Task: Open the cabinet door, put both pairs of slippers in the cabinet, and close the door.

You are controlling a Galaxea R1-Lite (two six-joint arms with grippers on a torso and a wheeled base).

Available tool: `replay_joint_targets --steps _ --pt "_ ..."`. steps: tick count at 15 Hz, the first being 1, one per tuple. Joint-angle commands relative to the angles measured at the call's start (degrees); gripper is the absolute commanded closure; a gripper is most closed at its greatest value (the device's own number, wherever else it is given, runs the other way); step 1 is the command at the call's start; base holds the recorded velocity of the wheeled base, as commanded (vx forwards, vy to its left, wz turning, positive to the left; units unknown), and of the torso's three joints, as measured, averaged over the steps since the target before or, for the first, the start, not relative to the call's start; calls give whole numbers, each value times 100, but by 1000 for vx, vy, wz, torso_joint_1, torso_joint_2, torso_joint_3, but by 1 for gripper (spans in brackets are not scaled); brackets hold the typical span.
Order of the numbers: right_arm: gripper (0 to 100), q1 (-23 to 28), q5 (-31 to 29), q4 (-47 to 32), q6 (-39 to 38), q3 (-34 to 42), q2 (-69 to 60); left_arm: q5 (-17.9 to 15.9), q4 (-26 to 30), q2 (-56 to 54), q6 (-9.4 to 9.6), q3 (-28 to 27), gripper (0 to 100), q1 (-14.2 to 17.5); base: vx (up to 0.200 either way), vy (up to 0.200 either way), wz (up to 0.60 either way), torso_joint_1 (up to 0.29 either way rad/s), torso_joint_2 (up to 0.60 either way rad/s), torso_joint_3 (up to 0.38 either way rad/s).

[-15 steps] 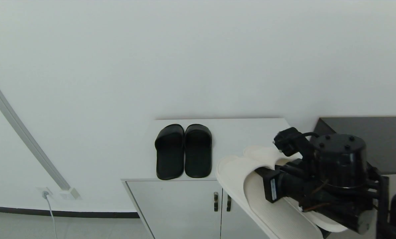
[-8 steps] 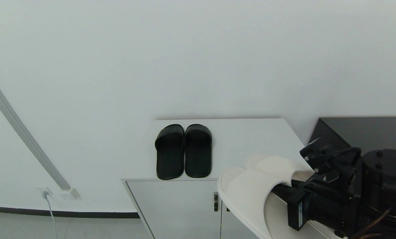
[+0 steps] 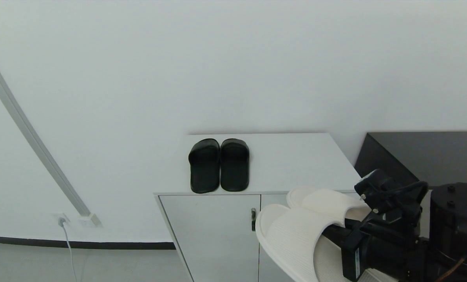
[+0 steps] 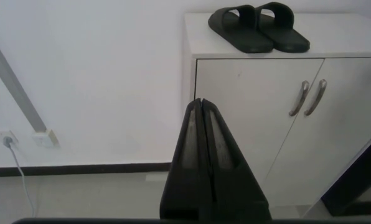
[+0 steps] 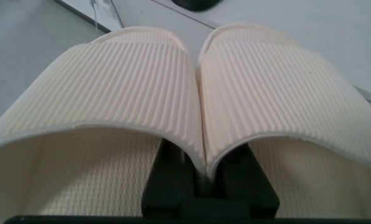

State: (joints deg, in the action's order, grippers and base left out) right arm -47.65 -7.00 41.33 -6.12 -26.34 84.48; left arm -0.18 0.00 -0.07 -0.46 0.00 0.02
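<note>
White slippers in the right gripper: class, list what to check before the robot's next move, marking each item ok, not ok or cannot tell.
1. White slippers clamped as a pair in the right gripper: ok.
2. Cabinet doors open for loading: not ok, both are shut.
3. Left gripper free to take a handle: ok, shut and empty.
4. Black slippers resting side by side on the cabinet top: ok.
5. Room inside the cabinet: cannot tell, hidden behind the doors.
</note>
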Motion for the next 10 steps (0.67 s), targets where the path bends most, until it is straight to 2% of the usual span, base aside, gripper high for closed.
replay_joint_targets --steps 1,10 --pt "100 2 -3 -2 6 33 25 1 0 7 -6 0 100 6 0 0 0 0 0 0" --pt "100 -25 -3 -2 155 94 77 18 0 7 29 0 100 6 0 0 0 0 0 0"
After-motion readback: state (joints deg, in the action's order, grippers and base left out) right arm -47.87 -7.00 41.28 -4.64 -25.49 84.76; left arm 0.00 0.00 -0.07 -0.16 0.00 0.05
